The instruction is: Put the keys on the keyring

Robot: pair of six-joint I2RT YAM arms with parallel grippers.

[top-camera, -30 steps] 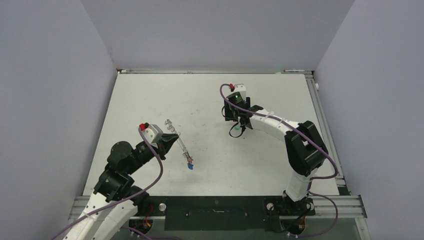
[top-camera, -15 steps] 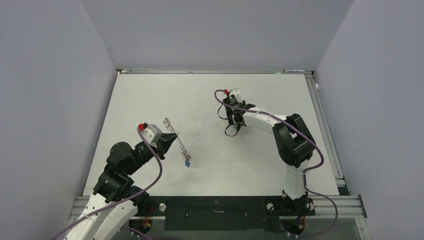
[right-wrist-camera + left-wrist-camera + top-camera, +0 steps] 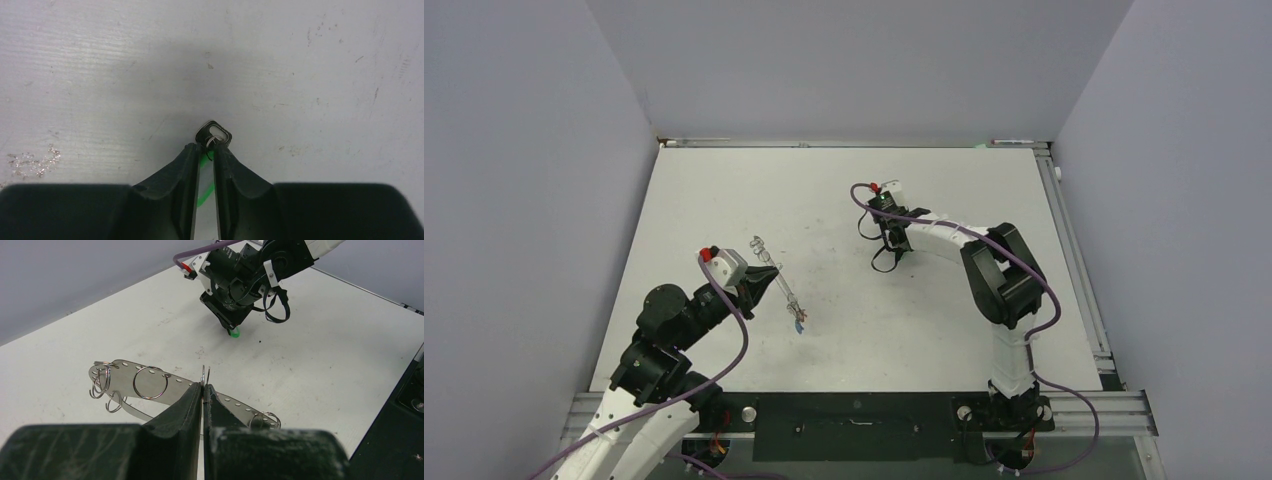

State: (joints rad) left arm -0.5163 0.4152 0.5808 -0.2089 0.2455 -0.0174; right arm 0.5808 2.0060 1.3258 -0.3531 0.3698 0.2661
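My left gripper is shut on the keyring, a looped silver band with punched holes and small split rings. It holds the band well above the table, the fingertips pinching its edge. A blue key hangs at the band's near end. My right gripper points down at the table at centre right. Its jaws are shut narrow around the green key, whose dark metal loop sticks out past the fingertips. The left wrist view shows a green tip under that gripper.
Grey walls enclose the white table on three sides. A metal rail runs along the right edge. The black base plate lies at the near edge. A scuffed glittery patch marks the table by the right gripper.
The right arm lowered slightly and its jaws closed in around the green key. The left arm and the keyring stayed where they were.
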